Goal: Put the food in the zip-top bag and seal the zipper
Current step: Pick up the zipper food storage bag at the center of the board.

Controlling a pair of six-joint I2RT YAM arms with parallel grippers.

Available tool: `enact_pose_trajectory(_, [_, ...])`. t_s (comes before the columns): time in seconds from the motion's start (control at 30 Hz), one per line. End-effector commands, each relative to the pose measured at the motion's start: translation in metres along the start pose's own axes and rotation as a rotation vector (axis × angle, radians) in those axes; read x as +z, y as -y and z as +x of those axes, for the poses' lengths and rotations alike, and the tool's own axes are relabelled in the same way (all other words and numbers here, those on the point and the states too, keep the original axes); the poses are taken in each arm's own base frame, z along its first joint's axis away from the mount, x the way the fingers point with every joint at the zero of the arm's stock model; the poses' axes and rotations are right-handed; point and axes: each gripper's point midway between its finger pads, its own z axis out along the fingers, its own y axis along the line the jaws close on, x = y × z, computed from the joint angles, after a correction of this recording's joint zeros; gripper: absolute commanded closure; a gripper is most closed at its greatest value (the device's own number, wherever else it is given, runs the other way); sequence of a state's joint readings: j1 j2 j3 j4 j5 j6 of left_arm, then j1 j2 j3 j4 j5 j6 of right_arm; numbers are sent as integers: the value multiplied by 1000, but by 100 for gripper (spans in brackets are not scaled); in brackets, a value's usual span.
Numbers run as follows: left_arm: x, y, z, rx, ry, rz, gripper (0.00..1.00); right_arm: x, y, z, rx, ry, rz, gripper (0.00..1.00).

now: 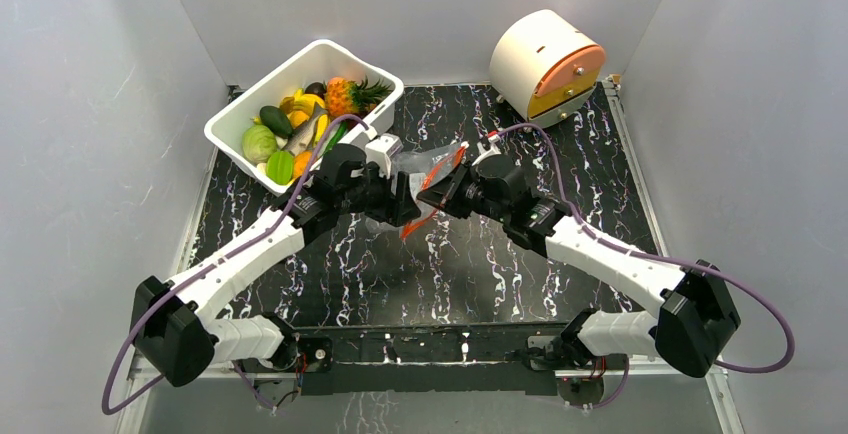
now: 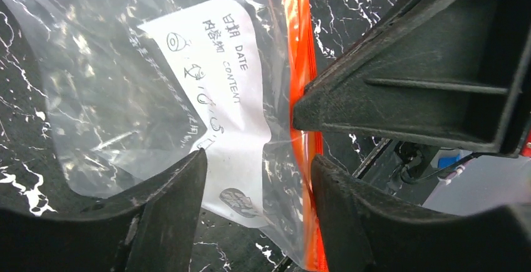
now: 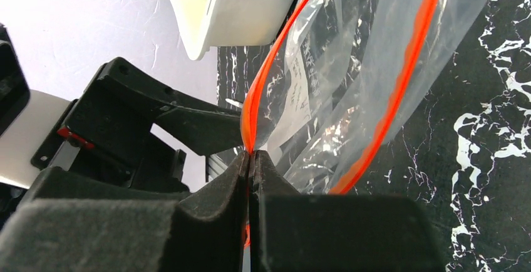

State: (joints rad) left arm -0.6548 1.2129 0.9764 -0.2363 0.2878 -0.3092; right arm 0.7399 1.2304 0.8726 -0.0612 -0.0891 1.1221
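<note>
Mid-table, between the wrists: zip-top bag (image 1: 447, 154), empty, held by one edge of its mouth.
Right gripper (image 3: 250, 159): clamped tight on the zipper (image 3: 407, 65); one red strip runs down into the closed pads, the other bows away, so the mouth gapes.
Left gripper (image 2: 257, 203): jaws apart, straddling the bag's film near the zipper; no pinch shows.
In the way: one black finger of the right gripper pokes in just beside the left gripper's own fingers, with the red strip running between them.
Food (image 1: 300, 124): all in the white tub (image 1: 385, 79) at the far left, just behind the left gripper; a pineapple (image 1: 345, 94), yellow, orange and green pieces.
Far right: a round cream drum (image 1: 545, 59) with an orange face, well apart from the bag.
Bag material: thin, clear, crinkled plastic with a white printed label (image 2: 231, 96).
Tabletop (image 1: 470, 264): black with white marble veining.
Tub: smooth, rectangular, with rounded corners.
Walls (image 1: 90, 104): plain pale grey.
</note>
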Motion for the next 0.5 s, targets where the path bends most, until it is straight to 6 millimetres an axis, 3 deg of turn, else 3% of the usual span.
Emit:
enact_pose_trajectory(0.0, [5, -2, 4, 16, -1, -6, 47, -3, -33, -11, -17, 39, -99, 100])
enact_pose_trajectory(0.07, [4, -1, 4, 21, 2, 2, 67, -4, -31, -11, -27, 41, -94, 100])
enact_pose_trajectory(0.13, [1, 0, 0, 29, 12, -4, 94, -7, -28, -14, -39, 60, -71, 98])
enact_pose_trajectory(0.17, [-1, -1, -2, 30, 20, -19, 100, -10, -22, -18, -38, 81, -38, 94])
enact_pose_trajectory(0.23, [-6, -5, -5, 30, 41, -49, 100, -18, -16, -25, -29, 122, -1, 80])
enact_pose_trajectory(0.47, [-9, -6, -5, 11, 76, -51, 100, -50, 8, -42, 76, 267, 83, 64])
